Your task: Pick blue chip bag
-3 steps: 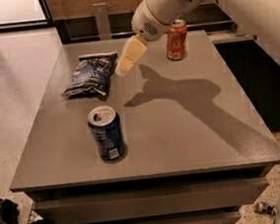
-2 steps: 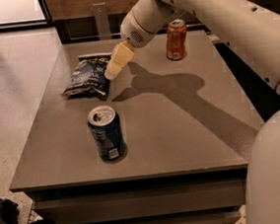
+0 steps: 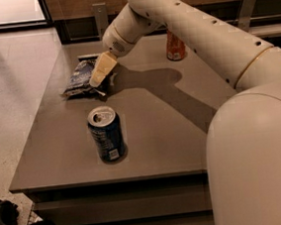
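Note:
The blue chip bag (image 3: 81,78) lies flat on the grey table (image 3: 157,133), at the far left. It is dark blue crinkled foil with white print. My gripper (image 3: 99,78) reaches down over the bag's right end, and its cream fingers (image 3: 101,70) hide that part of the bag. The white arm stretches in from the right across the table.
An upright blue soda can (image 3: 106,133) with an open silver top stands at the front of the table, below the bag. An orange can (image 3: 175,46) stands at the back, partly behind the arm. The table's left edge drops to a light floor (image 3: 10,97).
The arm has swung left and lower, so the gripper went from beside the bag's right edge to over the bag. The bag and cans have not moved.

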Robot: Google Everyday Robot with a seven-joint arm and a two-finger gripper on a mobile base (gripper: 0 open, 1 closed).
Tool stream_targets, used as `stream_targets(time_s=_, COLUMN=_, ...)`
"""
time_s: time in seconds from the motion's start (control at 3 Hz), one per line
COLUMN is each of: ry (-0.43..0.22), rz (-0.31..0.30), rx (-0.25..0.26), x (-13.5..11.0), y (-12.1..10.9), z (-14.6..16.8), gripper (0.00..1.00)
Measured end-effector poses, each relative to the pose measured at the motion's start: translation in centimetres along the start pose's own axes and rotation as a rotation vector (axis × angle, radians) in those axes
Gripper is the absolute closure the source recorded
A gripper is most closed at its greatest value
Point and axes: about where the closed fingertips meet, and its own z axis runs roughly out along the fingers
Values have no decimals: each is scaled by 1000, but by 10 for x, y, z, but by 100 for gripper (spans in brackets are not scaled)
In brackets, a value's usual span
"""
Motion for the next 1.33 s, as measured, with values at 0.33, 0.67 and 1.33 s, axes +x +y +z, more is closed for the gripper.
stream_targets(time_s=0.33, ry=-17, rz=-8, rx=-48, x=-6, y=2, z=24, gripper=0)
stream_targets(time_s=0.67, ry=-33, rz=35, rx=-118, x=2, y=20, z=35, gripper=25)
stream_targets(time_s=1.33, ry=-29, rz=29, rx=-122, x=1, y=21, z=41, gripper=78)
